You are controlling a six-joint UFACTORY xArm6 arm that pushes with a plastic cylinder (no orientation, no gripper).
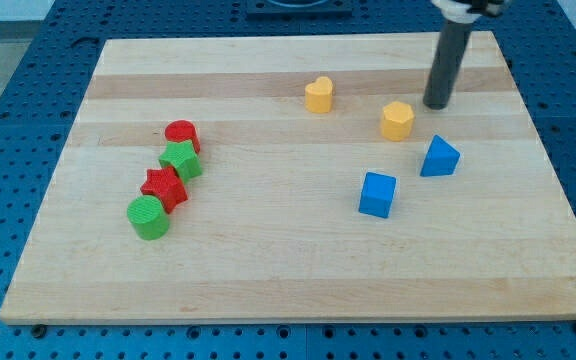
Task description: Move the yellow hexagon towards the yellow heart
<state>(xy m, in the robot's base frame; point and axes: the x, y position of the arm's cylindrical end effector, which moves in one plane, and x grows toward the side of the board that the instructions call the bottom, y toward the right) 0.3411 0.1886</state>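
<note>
We see my tip (436,105) on the wooden board (268,270), just to the view's right of the yellow hexagon block (397,120), not touching it. It has no jaws, just a rod. The yellow heart block (318,95) sits to the hexagon's left, a little higher up.

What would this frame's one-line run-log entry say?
my tip: upper right of yellow hexagon, apart | yellow heart: left of hexagon, apart | push: not yet started

Bright, even overhead light; soft short shadows (slight blur throughout).
</note>
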